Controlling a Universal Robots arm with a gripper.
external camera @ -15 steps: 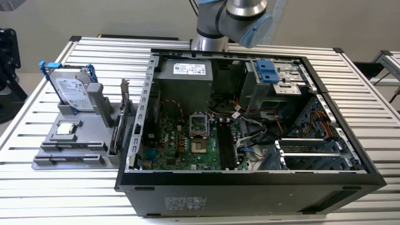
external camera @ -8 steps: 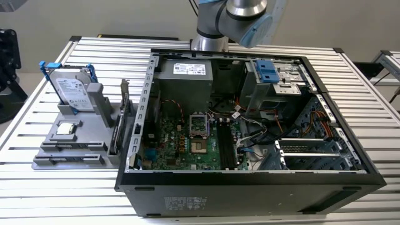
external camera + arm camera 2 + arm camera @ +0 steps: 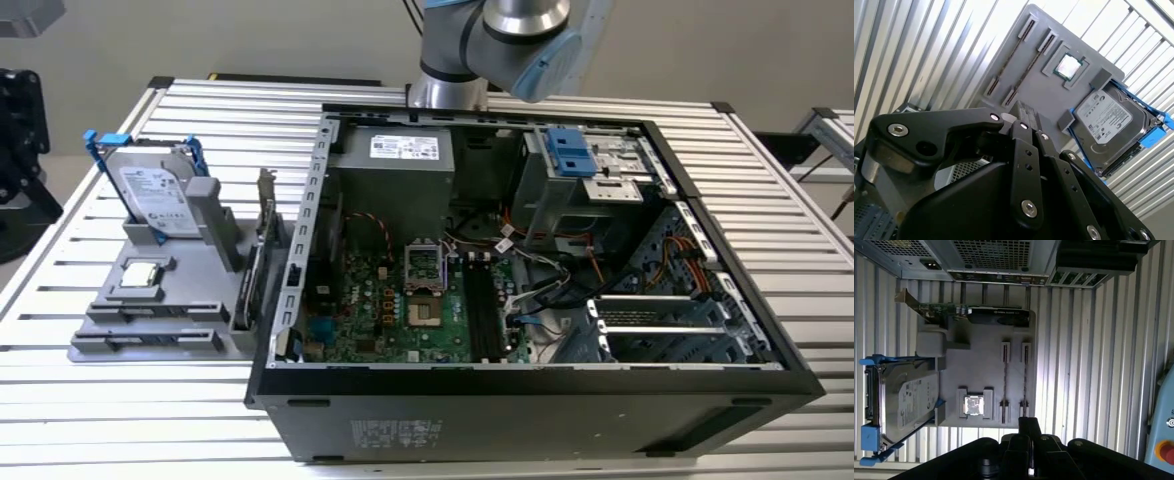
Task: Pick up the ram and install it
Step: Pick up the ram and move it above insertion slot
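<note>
On slatted table (image 3: pixel 134 420), open computer case (image 3: pixel 534 420)

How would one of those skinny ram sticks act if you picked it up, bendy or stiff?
Probably stiff and light: each ram stick looks like a thin flat board. It stands on its narrow edge in the gray holder, so there's little to grab and it might slip. It likely needs gentle handling.
</note>
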